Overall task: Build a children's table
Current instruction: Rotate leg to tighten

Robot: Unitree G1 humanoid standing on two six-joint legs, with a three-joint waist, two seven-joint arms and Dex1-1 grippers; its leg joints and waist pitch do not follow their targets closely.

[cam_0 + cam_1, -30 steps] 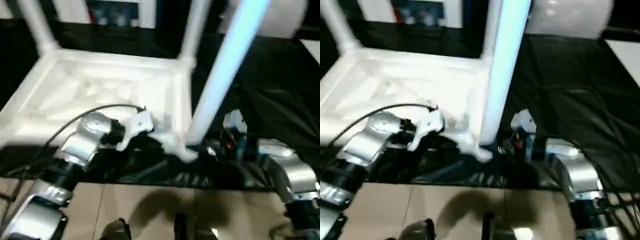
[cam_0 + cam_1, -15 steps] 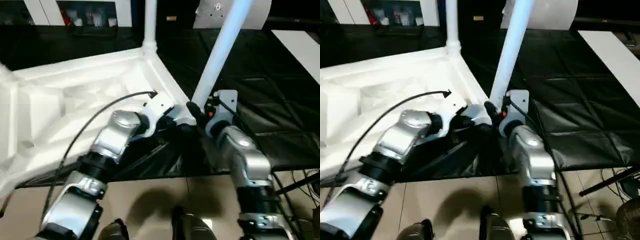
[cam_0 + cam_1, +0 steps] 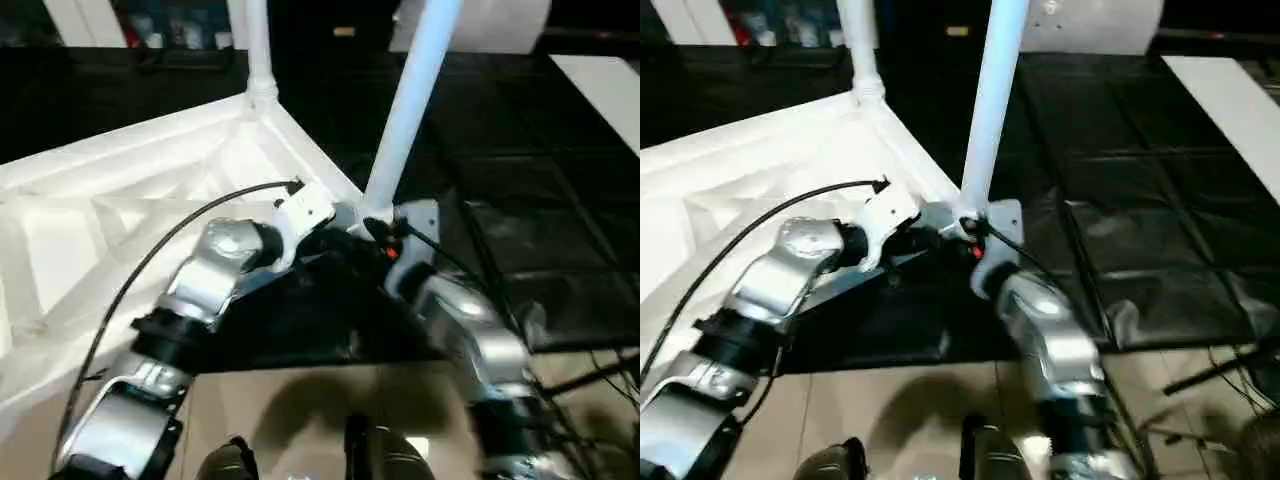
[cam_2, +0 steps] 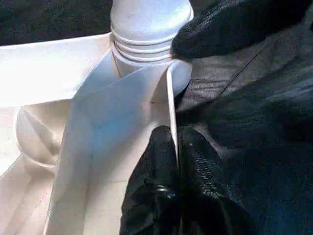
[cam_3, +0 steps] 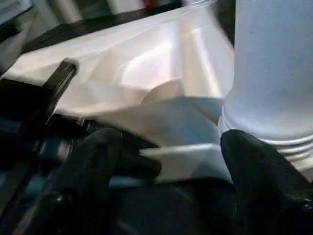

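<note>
Right tool (image 5: pixel 166 161) spread wider | leg (image 3: pixel 408 110) beside it | left tool (image 4: pixel 177 161) pinching table rim (image 4: pixel 170 107)

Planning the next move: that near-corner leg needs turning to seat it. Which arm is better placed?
Probably the right: the right gripper has its fingers open at the base of the leg, while the left gripper is shut on the rim of the tabletop, bracing it.
</note>
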